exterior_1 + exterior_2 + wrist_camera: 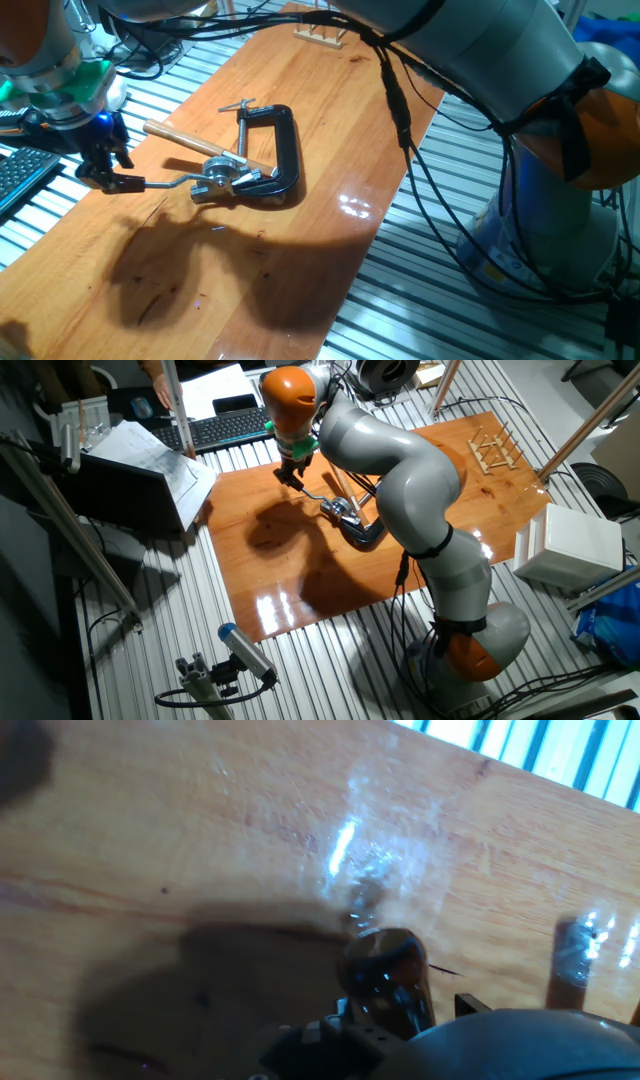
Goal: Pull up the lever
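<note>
The lever (170, 182) is a thin bent silver arm lying low over the wooden table (250, 290). It runs from a small silver hub (220, 178) leftward to a dark rounded knob (126, 183). My gripper (108, 178) is at the knob end, with its black fingers part open around the knob. In the hand view the dark knob (385, 968) sits close below the camera, just over the tabletop. In the other fixed view the gripper (290, 472) is at the board's far edge, with the lever (316, 493) leading to the hub (340, 508).
A black C-clamp (287, 150) lies by the hub on the table. A pale wooden-handled hammer (175, 135) lies behind it. A small wooden rack (320, 35) stands at the far end. A keyboard (20, 178) lies left of the board. A white box (575, 545) stands beside the table.
</note>
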Robot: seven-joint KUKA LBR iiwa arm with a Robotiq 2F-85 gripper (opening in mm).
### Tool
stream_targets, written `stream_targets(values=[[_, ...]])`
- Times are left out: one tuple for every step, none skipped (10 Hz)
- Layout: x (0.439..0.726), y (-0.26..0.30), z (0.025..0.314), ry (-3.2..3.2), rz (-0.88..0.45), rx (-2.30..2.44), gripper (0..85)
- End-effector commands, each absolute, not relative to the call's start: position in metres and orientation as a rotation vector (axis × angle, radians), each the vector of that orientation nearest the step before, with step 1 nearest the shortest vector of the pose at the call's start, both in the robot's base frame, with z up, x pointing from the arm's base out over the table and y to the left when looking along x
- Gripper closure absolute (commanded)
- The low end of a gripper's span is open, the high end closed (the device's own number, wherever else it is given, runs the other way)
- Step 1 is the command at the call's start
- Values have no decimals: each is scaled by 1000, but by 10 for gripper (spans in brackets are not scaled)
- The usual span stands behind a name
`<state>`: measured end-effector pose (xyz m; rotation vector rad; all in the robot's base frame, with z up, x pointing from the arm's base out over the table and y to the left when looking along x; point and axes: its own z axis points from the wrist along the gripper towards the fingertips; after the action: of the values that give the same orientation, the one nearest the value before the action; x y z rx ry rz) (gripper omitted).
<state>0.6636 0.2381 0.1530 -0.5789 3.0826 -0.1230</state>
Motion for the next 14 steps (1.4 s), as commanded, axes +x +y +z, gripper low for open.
stream_targets(values=[[664, 238, 149, 3076, -125, -582, 510], [662, 237, 141, 3052, -145, -591, 510], [662, 237, 138, 3048, -131, -600, 510], [662, 237, 138, 3044, -134, -614, 510], [662, 235, 138, 3043, -129, -616, 510], [662, 235, 138, 3035, -122, -617, 510], [663, 235, 138, 3047, -93, -585, 510], [664, 237, 137, 3036, -82, -578, 340], [666, 237, 136, 3025, -78, -588, 340], [670, 237, 133, 3010, -60, -611, 340], [674, 238, 130, 2998, -44, -632, 340], [676, 236, 127, 2991, -38, -656, 340], [676, 234, 126, 2980, -22, -672, 340], [674, 232, 126, 2977, -11, -678, 340]])
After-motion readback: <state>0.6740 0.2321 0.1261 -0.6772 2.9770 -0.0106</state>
